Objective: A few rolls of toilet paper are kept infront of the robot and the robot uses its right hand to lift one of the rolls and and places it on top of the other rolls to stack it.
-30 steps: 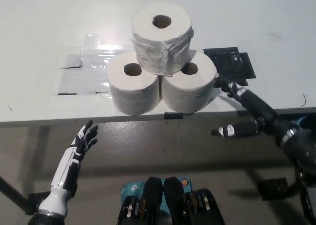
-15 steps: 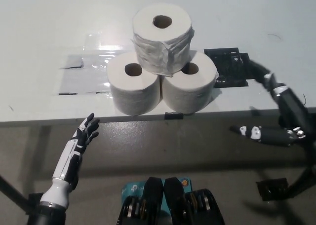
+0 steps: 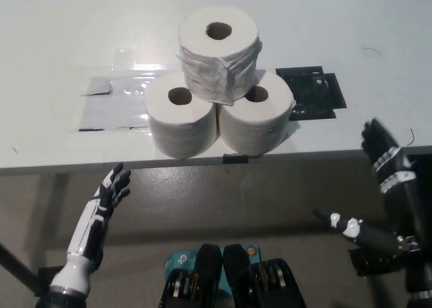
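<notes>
Three white toilet paper rolls stand on end near the table's front edge. The top roll (image 3: 219, 51) rests on the lower left roll (image 3: 181, 121) and the lower right roll (image 3: 257, 119). My black right hand (image 3: 385, 190) is off the table at the lower right, well clear of the rolls, open with its fingers spread and holding nothing. My white left hand (image 3: 108, 193) rests below the table edge at the lower left, open and empty.
The white table (image 3: 61, 38) has a front edge running across the middle of the picture. A clear plastic sheet (image 3: 115, 102) lies left of the rolls and a black square mat (image 3: 312, 92) lies to their right. Grey floor lies below.
My right hand has drawn back from beside the lower right roll, moving right and up off the table. The rolls stay stacked. My left hand has barely moved.
</notes>
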You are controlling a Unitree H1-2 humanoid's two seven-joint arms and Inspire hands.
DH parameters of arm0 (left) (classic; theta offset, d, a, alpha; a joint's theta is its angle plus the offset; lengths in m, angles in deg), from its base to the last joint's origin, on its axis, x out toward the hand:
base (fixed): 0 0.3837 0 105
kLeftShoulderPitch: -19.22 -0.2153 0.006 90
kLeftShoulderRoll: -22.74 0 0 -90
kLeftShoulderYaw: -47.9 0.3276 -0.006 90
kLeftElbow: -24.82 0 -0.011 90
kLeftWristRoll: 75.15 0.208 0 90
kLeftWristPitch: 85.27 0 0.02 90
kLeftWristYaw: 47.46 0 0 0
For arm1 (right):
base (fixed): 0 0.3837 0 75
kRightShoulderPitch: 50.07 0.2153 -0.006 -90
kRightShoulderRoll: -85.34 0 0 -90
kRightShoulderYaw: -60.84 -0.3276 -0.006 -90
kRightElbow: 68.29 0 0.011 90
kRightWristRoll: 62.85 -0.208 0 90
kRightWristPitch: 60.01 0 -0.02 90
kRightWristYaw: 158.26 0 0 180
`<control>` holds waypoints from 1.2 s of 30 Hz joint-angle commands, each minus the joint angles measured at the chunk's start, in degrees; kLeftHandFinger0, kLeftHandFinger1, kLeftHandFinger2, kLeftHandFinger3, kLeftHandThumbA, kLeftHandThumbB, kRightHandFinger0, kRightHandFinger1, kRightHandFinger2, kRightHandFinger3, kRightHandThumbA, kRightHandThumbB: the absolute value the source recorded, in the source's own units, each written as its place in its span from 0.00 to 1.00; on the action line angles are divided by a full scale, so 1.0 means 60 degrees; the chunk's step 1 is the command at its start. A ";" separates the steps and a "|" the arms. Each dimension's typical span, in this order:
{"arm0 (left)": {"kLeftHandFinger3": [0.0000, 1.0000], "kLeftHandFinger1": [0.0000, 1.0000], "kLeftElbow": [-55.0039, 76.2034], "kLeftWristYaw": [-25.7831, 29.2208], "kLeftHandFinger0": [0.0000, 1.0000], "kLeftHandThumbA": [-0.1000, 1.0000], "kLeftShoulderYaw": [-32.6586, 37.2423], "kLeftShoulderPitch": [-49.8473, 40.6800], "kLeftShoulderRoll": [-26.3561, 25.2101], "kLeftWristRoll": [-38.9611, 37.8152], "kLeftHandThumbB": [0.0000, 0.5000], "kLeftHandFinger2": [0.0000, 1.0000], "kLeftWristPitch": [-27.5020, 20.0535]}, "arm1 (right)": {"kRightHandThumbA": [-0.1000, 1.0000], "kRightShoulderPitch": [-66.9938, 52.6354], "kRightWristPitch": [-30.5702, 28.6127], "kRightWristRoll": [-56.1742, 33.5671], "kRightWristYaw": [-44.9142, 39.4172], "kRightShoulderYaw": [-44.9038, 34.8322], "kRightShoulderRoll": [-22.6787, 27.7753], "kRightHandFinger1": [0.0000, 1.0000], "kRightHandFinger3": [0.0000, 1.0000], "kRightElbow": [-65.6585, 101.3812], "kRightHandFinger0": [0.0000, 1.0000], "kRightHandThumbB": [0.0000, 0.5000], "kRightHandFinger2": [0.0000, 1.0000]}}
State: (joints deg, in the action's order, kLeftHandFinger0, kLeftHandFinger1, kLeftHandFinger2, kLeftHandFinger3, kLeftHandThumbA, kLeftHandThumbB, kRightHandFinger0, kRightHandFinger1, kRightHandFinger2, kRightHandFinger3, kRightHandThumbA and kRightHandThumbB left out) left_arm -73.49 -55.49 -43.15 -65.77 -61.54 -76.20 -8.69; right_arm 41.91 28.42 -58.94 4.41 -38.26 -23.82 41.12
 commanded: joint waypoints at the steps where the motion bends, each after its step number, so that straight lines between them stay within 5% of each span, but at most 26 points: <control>1: 1.00 1.00 0.0656 -0.0089 1.00 1.00 -0.0120 -0.0314 -0.0178 -0.0270 0.39 1.00 -0.0221 | 1.00 -0.0120 -0.2812 -0.0030 0.1242 -0.0102 -0.0256 1.00 1.00 -0.1514 1.00 0.16 1.00; 5: 1.00 1.00 0.0755 -0.0105 1.00 1.00 -0.0099 -0.0736 -0.0186 -0.0244 0.39 1.00 -0.0371 | 1.00 0.0052 -0.3593 0.0302 0.1637 0.0001 -0.0197 1.00 1.00 -0.4232 1.00 0.04 1.00; 17: 1.00 1.00 0.0872 -0.0181 1.00 1.00 -0.0091 -0.0696 -0.0292 -0.0272 0.41 1.00 -0.0231 | 1.00 0.0282 -0.4028 0.0232 0.1873 0.0257 0.0000 1.00 1.00 -0.5152 1.00 0.15 1.00; 36: 1.00 1.00 0.0883 -0.0057 1.00 1.00 -0.0090 -0.0902 -0.0247 -0.0228 0.42 1.00 -0.0312 | 0.88 0.0399 -0.4087 0.0381 0.2125 0.0968 0.0572 1.00 1.00 -0.5515 1.00 0.08 1.00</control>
State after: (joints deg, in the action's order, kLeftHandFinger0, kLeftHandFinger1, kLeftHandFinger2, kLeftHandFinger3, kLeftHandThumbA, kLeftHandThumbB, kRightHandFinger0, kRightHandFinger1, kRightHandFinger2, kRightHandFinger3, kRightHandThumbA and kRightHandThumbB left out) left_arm -69.79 -55.62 -43.32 -71.08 -62.21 -77.18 -8.74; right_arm 43.48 8.12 -56.56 15.90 -33.50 -21.13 7.77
